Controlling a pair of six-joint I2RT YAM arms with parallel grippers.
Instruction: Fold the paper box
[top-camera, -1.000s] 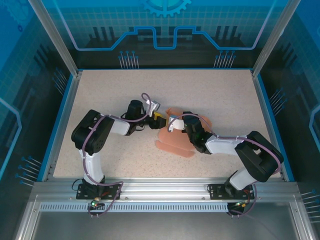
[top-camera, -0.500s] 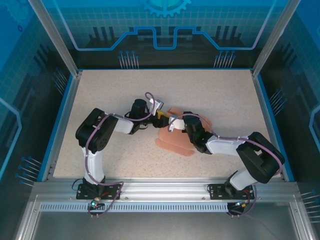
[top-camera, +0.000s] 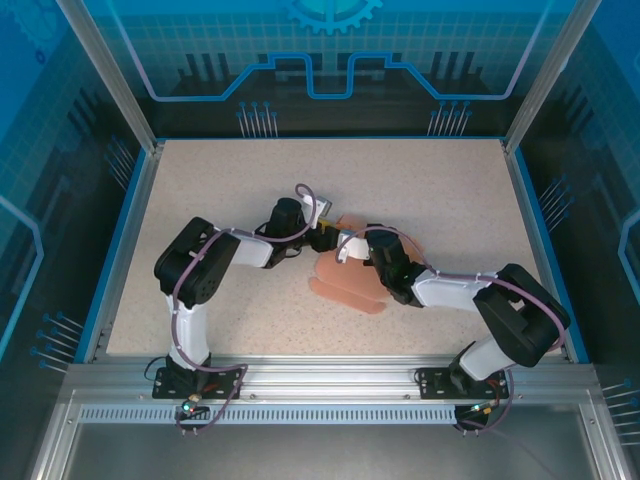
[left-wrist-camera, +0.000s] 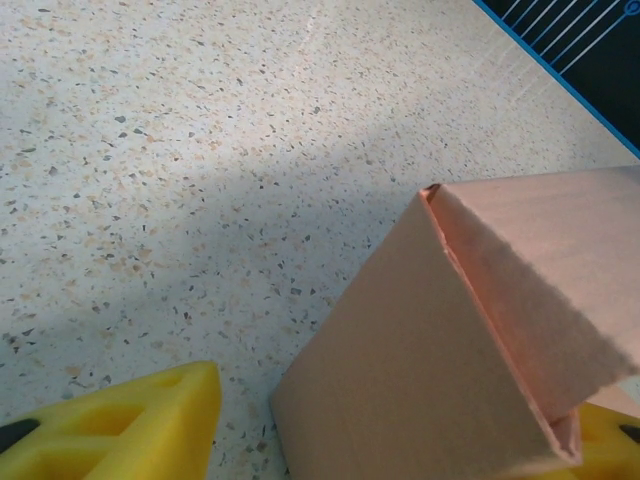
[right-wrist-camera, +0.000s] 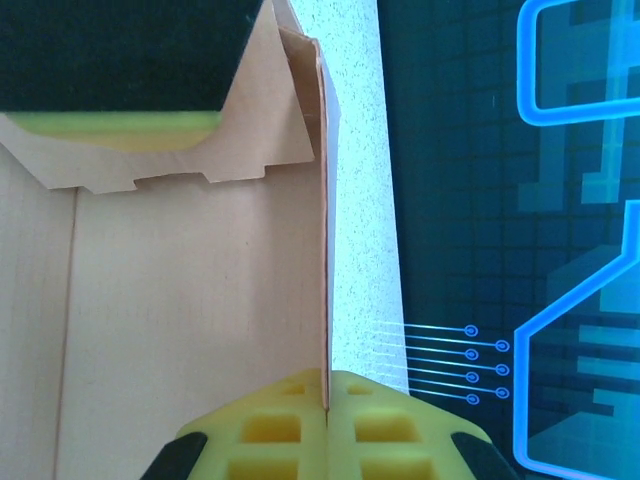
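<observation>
From above, you can't see the middle of the paper box (top-camera: 345, 290) — the right gripper (top-camera: 345, 242) covers it. In the left wrist view, the bottom edge crops the box and 2 yellow fingers (left-wrist-camera: 120, 425).

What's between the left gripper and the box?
Nothing visible. A raised panel of the box already sits between the fingers of the open left gripper, and bare table shows between one finger and the card. The right gripper is shut on a panel edge.
</observation>
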